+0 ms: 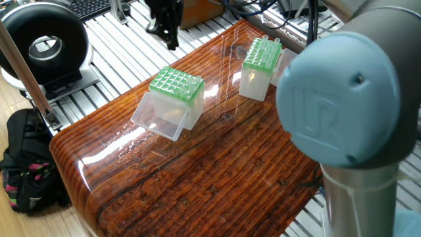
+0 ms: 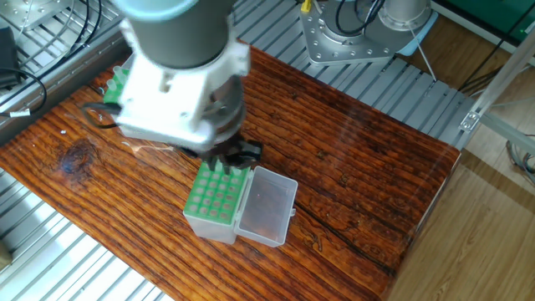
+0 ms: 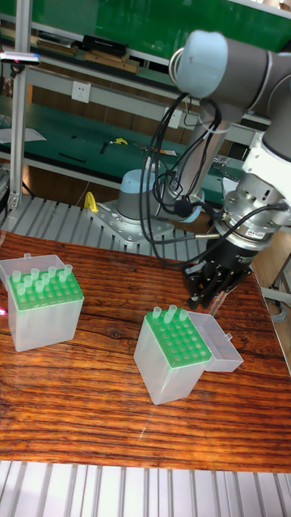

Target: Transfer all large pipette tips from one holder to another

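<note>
**Gripper above the right-hand box**

In the tall view, the gripper [image 3: 212, 292] hangs right of centre, just above the open box [image 3: 179, 347], which has a few pipette tips [image 3: 166, 314] in its back row. Its jaws look less than half open; whether they hold a tip I cannot tell. More tips [image 3: 32, 279] stand in the left box [image 3: 39, 300].

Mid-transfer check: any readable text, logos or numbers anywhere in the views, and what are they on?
"UR": raised logo on the blue joint cap of the arm, seen close up in one fixed view.
No printing shows on the two green-topped tip boxes.
The gripper bears no readable marking.
The wall socket is too small to read.
</note>
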`<state>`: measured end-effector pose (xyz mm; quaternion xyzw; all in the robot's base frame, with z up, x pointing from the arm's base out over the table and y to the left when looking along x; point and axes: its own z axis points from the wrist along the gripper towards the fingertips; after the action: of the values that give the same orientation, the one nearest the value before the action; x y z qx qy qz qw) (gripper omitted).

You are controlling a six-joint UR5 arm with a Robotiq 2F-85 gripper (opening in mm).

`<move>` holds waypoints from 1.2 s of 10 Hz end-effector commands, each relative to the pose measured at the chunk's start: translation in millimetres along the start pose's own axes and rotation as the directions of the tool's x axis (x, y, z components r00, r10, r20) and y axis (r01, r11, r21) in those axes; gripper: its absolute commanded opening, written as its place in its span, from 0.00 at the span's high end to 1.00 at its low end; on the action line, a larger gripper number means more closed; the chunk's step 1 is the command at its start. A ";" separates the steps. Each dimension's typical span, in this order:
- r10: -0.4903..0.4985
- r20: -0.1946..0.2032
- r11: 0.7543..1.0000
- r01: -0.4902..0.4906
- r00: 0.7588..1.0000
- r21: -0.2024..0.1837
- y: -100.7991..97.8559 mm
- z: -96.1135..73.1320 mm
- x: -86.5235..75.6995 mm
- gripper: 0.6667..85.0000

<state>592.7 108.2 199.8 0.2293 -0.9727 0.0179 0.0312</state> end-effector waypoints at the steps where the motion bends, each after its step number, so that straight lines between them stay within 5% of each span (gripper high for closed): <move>1: -0.098 0.049 0.995 0.098 0.994 0.006 6.3 16.6 -0.2 0.68; 5: -0.196 0.061 0.978 0.200 0.979 -0.060 18.8 40.5 17.0 0.64; 12: -0.214 0.055 0.976 0.215 0.975 -0.027 10.5 47.0 16.5 0.63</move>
<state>568.9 105.7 155.2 0.3300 -0.9438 -0.0043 0.0164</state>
